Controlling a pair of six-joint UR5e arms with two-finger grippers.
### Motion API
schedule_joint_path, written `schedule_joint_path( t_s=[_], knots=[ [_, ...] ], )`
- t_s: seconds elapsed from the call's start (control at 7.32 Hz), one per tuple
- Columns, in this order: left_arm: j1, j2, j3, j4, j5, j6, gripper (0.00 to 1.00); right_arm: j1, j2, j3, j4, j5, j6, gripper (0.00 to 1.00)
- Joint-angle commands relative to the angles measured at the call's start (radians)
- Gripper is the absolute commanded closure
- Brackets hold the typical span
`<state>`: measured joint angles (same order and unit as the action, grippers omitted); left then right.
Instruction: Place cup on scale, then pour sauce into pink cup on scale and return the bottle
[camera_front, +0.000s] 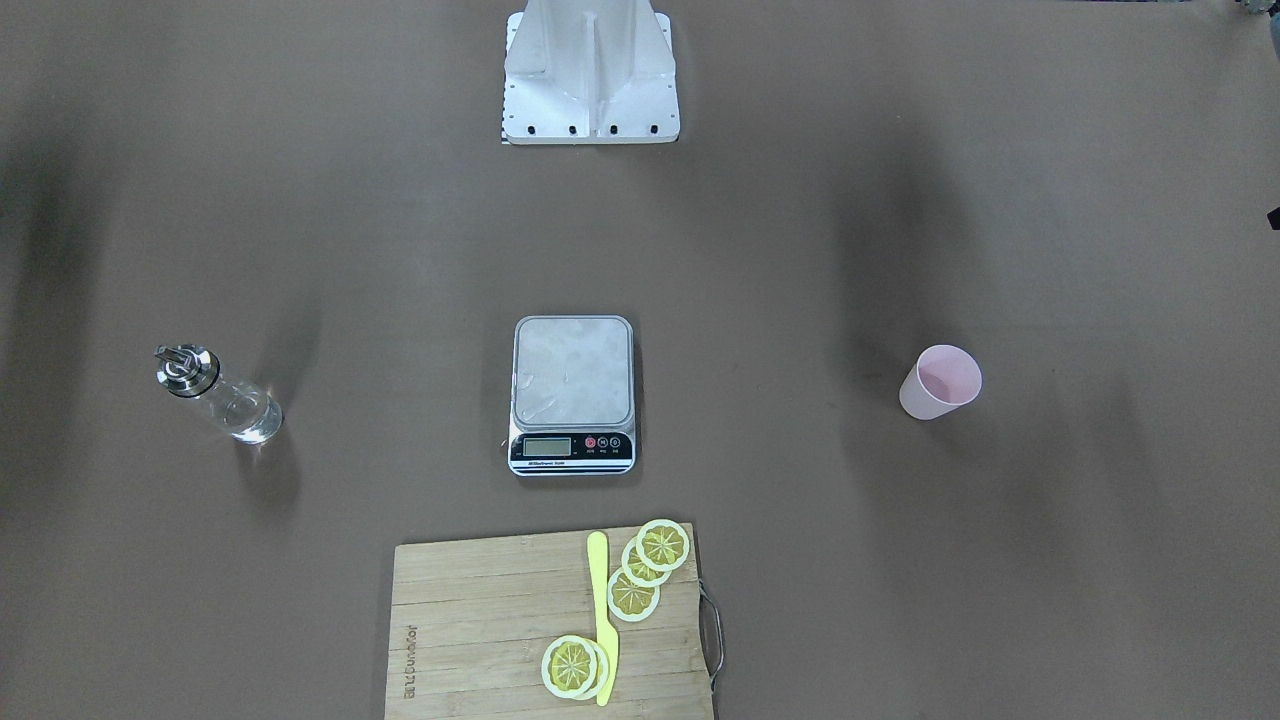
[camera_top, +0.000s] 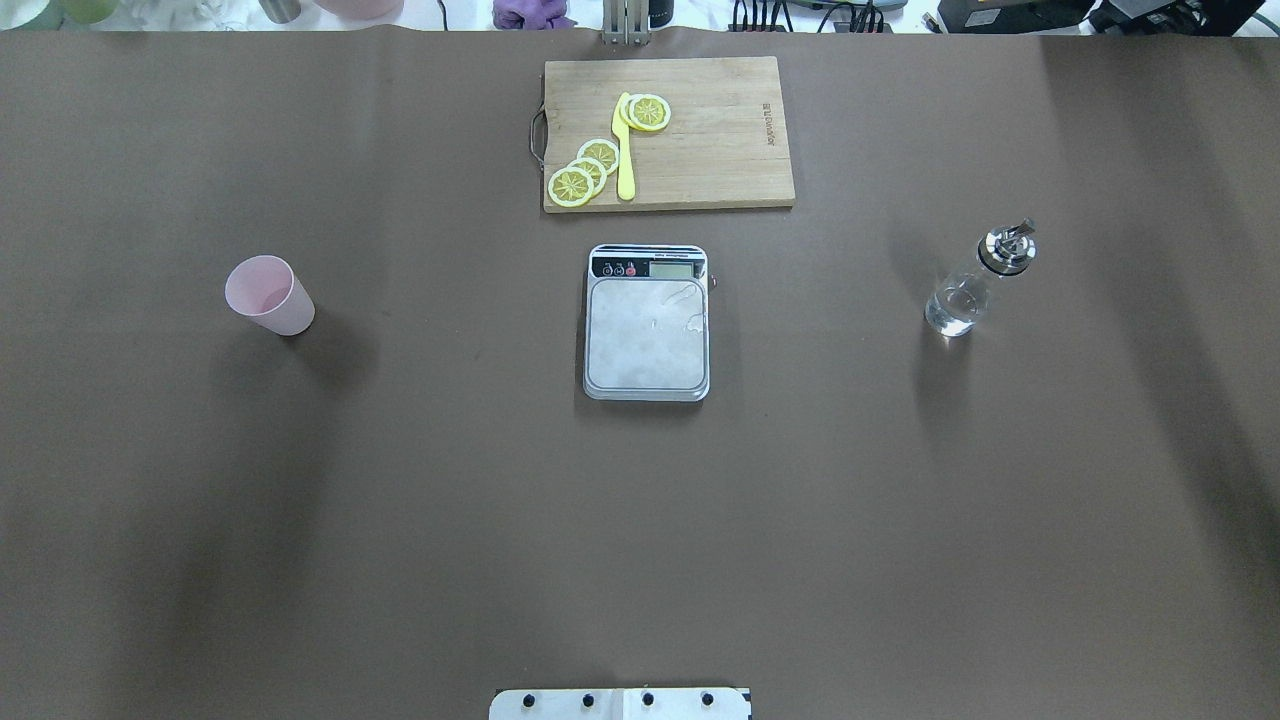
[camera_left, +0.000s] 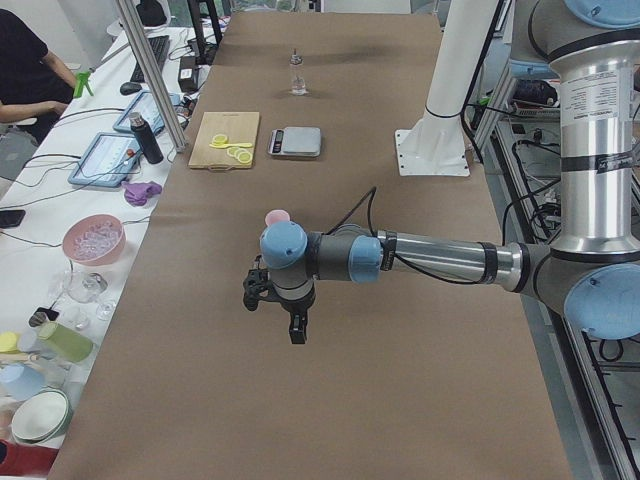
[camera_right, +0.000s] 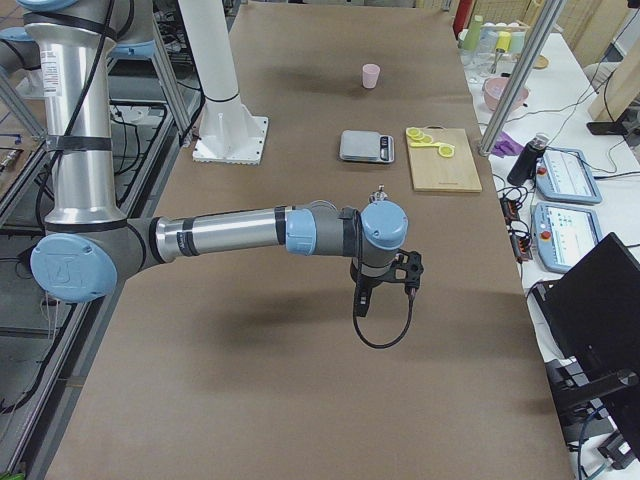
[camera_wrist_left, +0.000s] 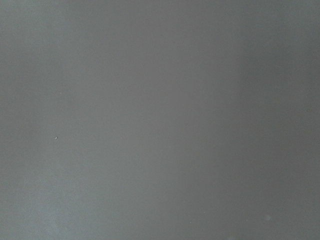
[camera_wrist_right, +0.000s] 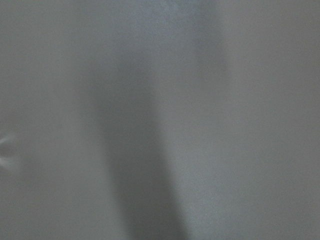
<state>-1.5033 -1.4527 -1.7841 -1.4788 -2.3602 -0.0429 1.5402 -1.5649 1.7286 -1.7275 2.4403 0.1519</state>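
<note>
The cup (camera_top: 268, 295) stood mid-left in the overhead frame, nearest the left gripper (camera_left: 287, 316), whose opening couldn't be told.

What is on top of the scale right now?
Nothing stands on the scale; its steel platform is bare except faint smudges. The cup stands apart on the table, not yet placed. Whatever lies beneath the scale is covered.

Pale pink cup (camera_top: 268, 295); scale (camera_top: 647, 335) with silvery platform and black front strip; clear glass bottle (camera_top: 968, 292) with shiny metal cap; light wooden cutting board (camera_top: 720, 130) holding yellow, white-rimmed lemon slices (camera_top: 572, 186) and a yellow knife (camera_top: 624, 160); brown table (camera_top: 400, 500).
</note>
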Motion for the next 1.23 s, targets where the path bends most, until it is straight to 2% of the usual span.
schedule_joint_path(
  t_s=[0.0, 1.09],
  knots=[
    [0.0, -0.002, -0.003, 0.002, 0.001, -0.008, 0.02, 0.0, -0.001, 0.002, 0.003, 0.0, 0.0, 0.0],
    [0.0, -0.005, -0.023, -0.014, -0.002, -0.006, 0.02, 0.0, 0.0, 0.003, 0.003, 0.002, -0.002, 0.0]
  ],
)
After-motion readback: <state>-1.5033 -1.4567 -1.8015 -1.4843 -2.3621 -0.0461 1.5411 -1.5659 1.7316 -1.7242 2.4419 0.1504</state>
